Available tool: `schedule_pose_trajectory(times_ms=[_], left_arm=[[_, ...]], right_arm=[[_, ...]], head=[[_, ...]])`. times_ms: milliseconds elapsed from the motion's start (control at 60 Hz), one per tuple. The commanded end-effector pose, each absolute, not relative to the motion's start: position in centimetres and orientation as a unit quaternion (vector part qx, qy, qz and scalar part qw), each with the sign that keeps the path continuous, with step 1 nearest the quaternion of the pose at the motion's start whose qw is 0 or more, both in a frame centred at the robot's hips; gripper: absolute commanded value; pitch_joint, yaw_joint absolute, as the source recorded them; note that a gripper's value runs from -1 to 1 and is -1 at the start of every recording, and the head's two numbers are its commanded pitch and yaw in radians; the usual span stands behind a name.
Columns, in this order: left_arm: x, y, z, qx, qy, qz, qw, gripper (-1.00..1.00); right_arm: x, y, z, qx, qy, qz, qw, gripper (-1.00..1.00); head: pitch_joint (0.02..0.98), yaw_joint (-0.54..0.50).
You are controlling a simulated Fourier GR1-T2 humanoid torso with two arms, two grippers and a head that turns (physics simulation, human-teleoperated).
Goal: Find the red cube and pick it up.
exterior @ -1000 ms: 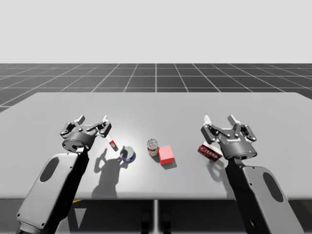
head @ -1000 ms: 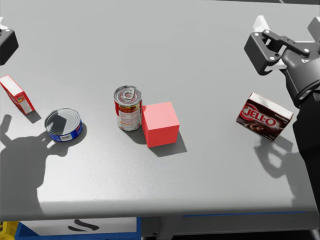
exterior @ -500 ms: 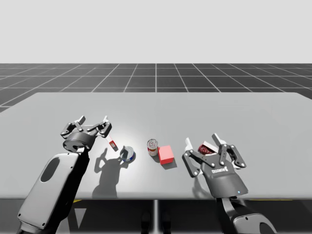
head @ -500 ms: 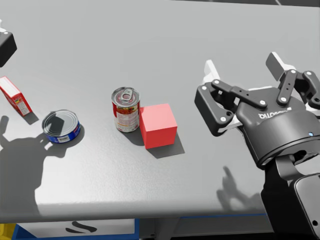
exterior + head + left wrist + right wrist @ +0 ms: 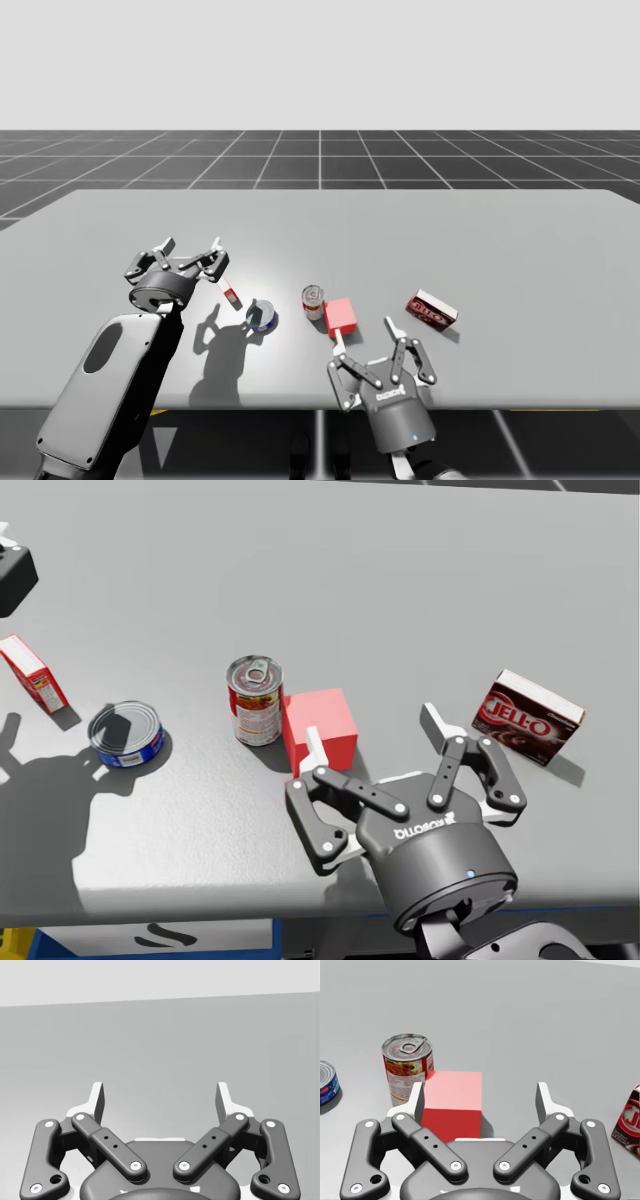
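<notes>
Red cube (image 5: 451,1105) | lower edge hidden behind right gripper (image 5: 480,1097) | jaws spread

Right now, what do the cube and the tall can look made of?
Cube: plain matte red, no sheen or print; plastic or painted wood, unclear. Tall can: likely metal, given its shiny silver lid with pull tab; printed label around it.

The right gripper (image 5: 480,1092) hides the lower front of the red cube (image 5: 452,1105) in the right wrist view, whose edges cut off a brown box (image 5: 631,1122) and a short blue can (image 5: 324,1082).
</notes>
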State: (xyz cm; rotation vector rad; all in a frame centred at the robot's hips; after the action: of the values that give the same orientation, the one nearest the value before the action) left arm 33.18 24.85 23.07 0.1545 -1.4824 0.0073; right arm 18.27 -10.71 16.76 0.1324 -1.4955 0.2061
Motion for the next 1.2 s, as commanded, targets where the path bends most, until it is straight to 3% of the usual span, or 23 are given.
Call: schedule_pose_trajectory(times_ms=[17, 400, 683, 1000, 1017, 1033, 1050, 1067, 1200], left_arm=[[33.2, 24.9, 23.1, 0.071, -0.675, 0.003, 0.735, -1.00], [33.2, 25.0, 23.1, 0.071, -0.675, 0.006, 0.734, -1.00], [33.2, 25.0, 23.2, 0.070, -0.675, 0.007, 0.734, -1.00], [33.2, 25.0, 23.1, 0.070, -0.675, 0.007, 0.734, -1.00], [33.2, 25.0, 23.1, 0.071, -0.675, 0.007, 0.734, -1.00], [33.2, 25.0, 23.1, 0.071, -0.675, 0.006, 0.735, -1.00], [33.2, 25.0, 23.1, 0.071, -0.675, 0.006, 0.735, -1.00], [33.2, 25.0, 23.1, 0.071, -0.675, 0.006, 0.735, -1.00], [33.2, 25.0, 23.1, 0.071, -0.675, 0.005, 0.734, -1.00]], right_arm=[[17.9, -9.1, 14.9, 0.070, -0.656, 0.085, 0.747, -1.00], [20.0, -6.7, 13.4, 0.036, -0.635, 0.090, 0.766, -1.00], [22.4, -6.4, 12.9, 0.007, -0.611, 0.082, 0.787, -1.00], [24.0, -6.0, 12.3, 0.027, -0.575, 0.092, 0.813, -1.00], [24.1, -6.1, 12.3, 0.037, -0.570, 0.101, 0.814, -0.91], [24.1, -6.1, 12.2, 0.038, -0.570, 0.105, 0.814, -0.68], [24.0, -6.1, 12.1, 0.031, -0.577, 0.099, 0.810, -0.22], [23.9, -6.1, 12.0, 0.031, -0.579, 0.103, 0.808, 1.00], [23.8, -6.3, 11.7, 0.026, -0.588, 0.097, 0.802, 1.00]], head=[[0.885, -0.08], [0.882, -0.08], [0.876, -0.07], [0.872, -0.08], [0.872, -0.08], [0.872, -0.08], [0.872, -0.08], [0.872, -0.08], [0.869, -0.08]])
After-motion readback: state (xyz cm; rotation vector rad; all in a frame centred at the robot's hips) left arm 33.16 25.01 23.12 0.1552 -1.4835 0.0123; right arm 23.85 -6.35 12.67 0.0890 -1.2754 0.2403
